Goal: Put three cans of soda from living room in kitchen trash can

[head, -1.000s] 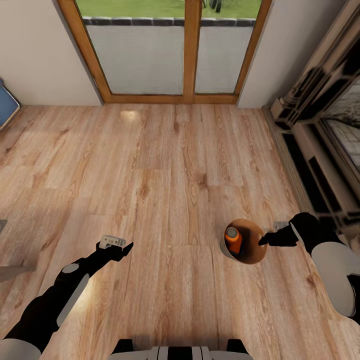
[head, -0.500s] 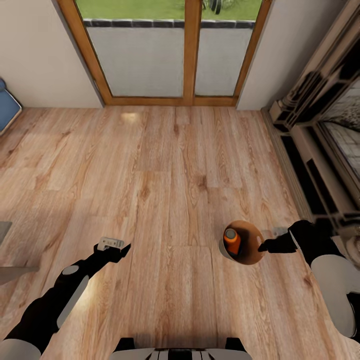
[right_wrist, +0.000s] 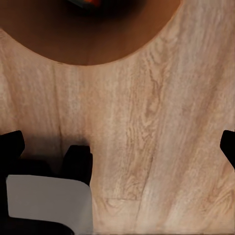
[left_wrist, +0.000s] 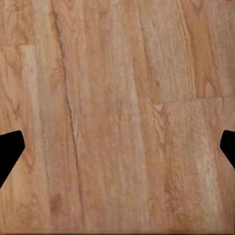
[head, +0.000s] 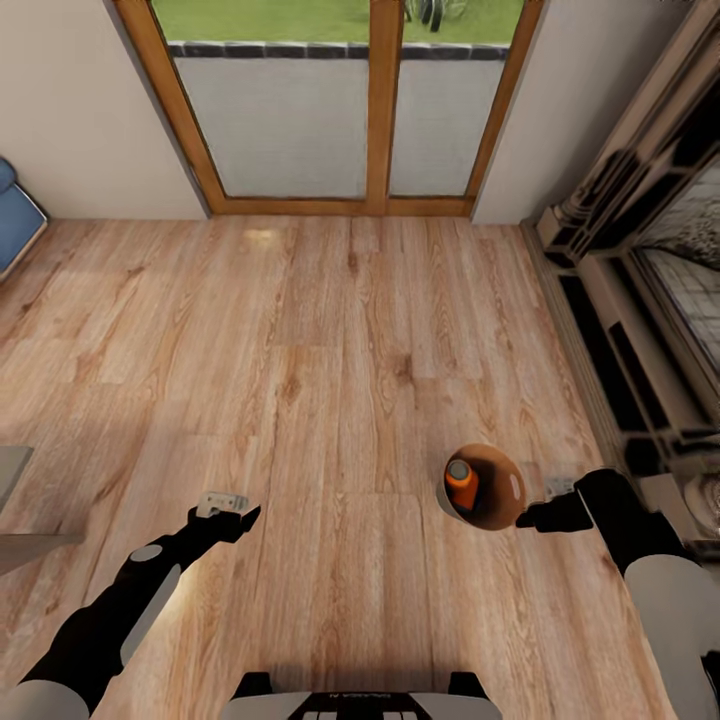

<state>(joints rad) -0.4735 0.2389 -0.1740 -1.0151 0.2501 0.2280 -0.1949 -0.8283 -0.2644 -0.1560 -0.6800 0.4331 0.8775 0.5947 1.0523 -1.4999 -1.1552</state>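
Nearest, the robot's base at the bottom edge of the head view, both dark arms reaching forward over the wood floor (head: 330, 330).

Left end effector (head: 243, 517) out over bare planks, well apart from everything; fingertips (left_wrist: 9, 149) far apart at opposite edges of the left wrist view, so spread wide and empty, nothing but floor between them.

Right end effector (head: 527, 518) level with the bin (head: 483, 487), its tip just beside the bin's rim on the side away from the left arm. Touching or a hair apart: cannot tell. Fingertips (right_wrist: 10, 147) in the right wrist view also spread to the frame edges, wide and gripping nothing, with floor between and the bin's coppery inside (right_wrist: 88, 34) just ahead.

Bin upright on the floor, dark grey outside, brown inside. One can (head: 461, 483) in it, orange with a grey top, standing roughly upright against the wall nearer the left arm. A sliver of orange at the rim of the right wrist view too.

Grey corner of a low table (head: 15, 520) at the left edge. Fireplace (head: 640, 300) along the right side. Farther off, a piece of blue sofa (head: 12, 215) at the left, then the wood-framed glass doors (head: 345, 100) in the far wall, paving and grass beyond.
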